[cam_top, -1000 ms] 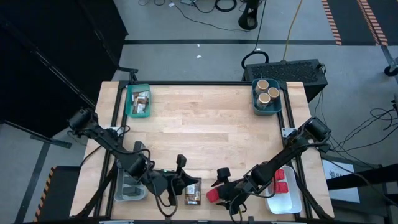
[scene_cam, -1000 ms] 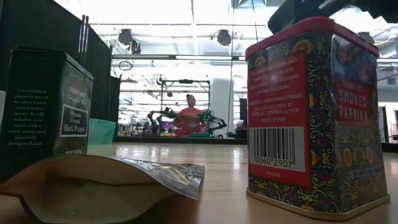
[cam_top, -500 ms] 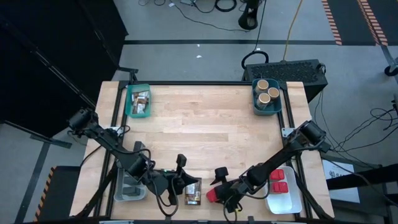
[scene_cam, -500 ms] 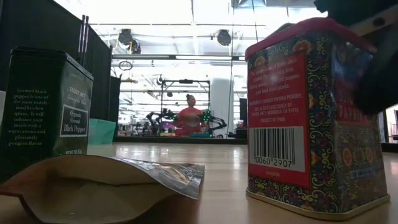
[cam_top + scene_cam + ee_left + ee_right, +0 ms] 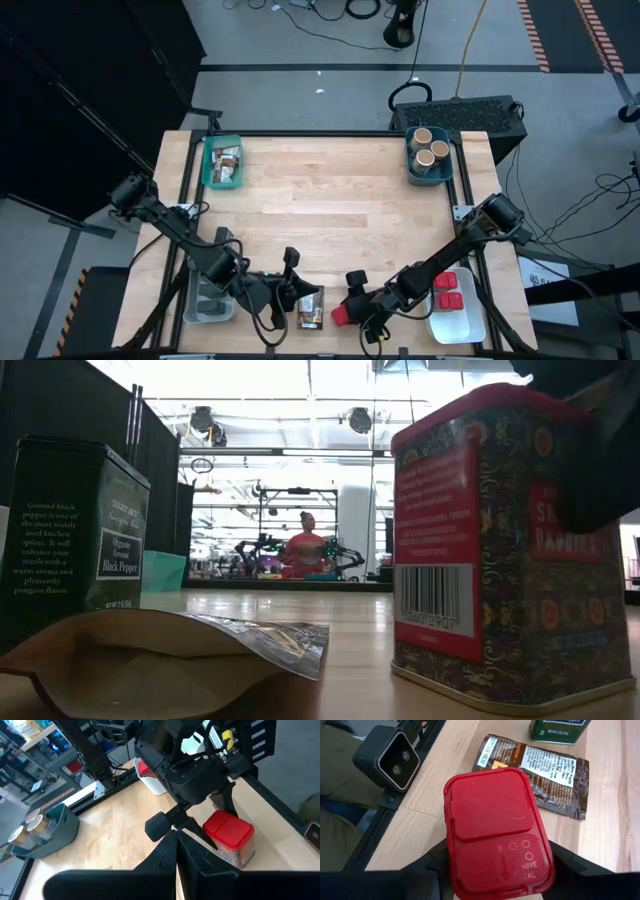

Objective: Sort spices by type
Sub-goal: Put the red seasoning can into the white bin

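Observation:
A red-lidded smoked paprika tin stands on its base near the table's front edge. My right gripper is shut on it. Left of it a brown printed packet lies flat on the wood. Beside the packet stands a dark green black pepper tin. My left gripper is shut and holds nothing. It hovers above the table by the pepper tin and points toward the red tin. My right gripper pinches the red tin between its two fingers, one on each of two opposite side walls, just under the lid. The fingers slant down from the table's right side. The tin stands upright with its base on the table.
A teal bin with packets sits at the far left. A teal bin with tan cylinders sits at the far right. A white bin with red tins is at the near right, a clear bin at the near left. Bare wood lies mid-table.
My right gripper has sunk a little over the red tin and shut on its sides. The tin has turned slightly on the table and still stands on its base.

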{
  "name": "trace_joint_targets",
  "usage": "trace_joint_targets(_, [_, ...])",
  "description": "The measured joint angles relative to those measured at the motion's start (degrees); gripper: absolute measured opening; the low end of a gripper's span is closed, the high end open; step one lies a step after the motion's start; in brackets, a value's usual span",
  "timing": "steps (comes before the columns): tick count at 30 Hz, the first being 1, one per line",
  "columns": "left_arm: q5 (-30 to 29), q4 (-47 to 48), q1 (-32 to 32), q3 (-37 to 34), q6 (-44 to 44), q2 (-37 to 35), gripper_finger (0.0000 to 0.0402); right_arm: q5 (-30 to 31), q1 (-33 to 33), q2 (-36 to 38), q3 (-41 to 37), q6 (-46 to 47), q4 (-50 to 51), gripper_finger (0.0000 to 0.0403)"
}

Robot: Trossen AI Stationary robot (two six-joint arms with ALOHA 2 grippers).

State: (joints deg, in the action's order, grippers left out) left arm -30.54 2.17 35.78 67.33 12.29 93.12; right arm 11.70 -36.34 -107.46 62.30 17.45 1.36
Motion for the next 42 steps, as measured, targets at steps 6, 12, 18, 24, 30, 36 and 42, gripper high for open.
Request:
trace_joint_targets(6, [-0.09,0.29,-0.95,0.0,-3.82,0.02,0.0049,-0.08,0.0,0.02,0.0,-0.04,0.05,0.0191])
trace_joint_targets(12, [0.27,0.3,-1.3,0.0,-5.55,0.02,0.0119,-0.16,-0.02,0.55,-0.02,0.03,0.38,0.0191])
trace_joint_targets(18, [0.27,0.79,-1.26,0.0,-5.5,0.02,0.0181,-0.2,-0.15,1.12,-0.02,0.36,0.24,0.0191])
trace_joint_targets(24, [0.26,3.65,-1.28,-0.04,-5.57,0.02,0.0179,-1.51,-0.56,3.31,-0.02,1.74,1.43,0.0191])
trace_joint_targets(30, [0.26,4.1,-1.26,-0.04,-5.52,0.02,0.0095,-1.42,-2.13,9.29,-0.03,2.82,6.41,0.0191])
trace_joint_targets(36, [0.26,4.85,-1.28,-0.04,-5.47,0.02,0.0009,-1.29,-6.39,18.67,-0.04,5.54,15.66,0.0191])
trace_joint_targets(42, [-1.13,4.82,-1.26,-0.04,-5.52,0.02,0.0003,-0.78,-14.66,27.28,-0.04,8.68,25.55,0.0191])
